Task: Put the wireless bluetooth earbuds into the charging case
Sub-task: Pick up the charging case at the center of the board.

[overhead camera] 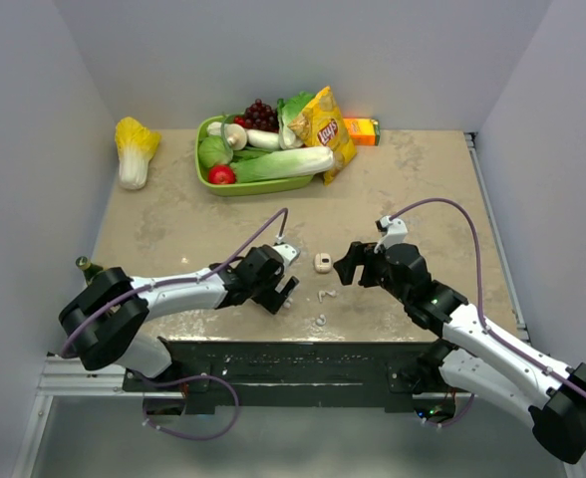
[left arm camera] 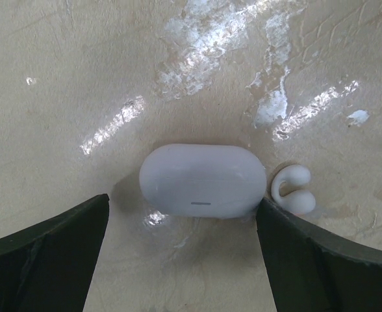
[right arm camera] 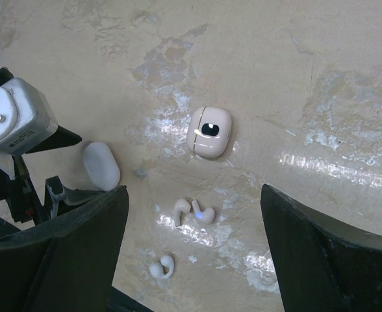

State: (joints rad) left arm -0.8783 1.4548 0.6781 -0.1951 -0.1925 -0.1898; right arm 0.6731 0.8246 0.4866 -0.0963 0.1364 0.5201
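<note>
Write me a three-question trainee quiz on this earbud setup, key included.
1. True or false: the right gripper holds the white case.
2. In the left wrist view, what lies just beside the white case? A, a C-shaped earbud; B, a grape; C, a battery.
3. Is the white case's lid open or closed?

Key: 1 false, it lies on the table between the fingers of the open left gripper; 2 A; 3 closed.

Bright, even overhead light, patchy white glare on the tabletop point(left arm camera: 197, 39), soft shadows, sharp focus.
</note>
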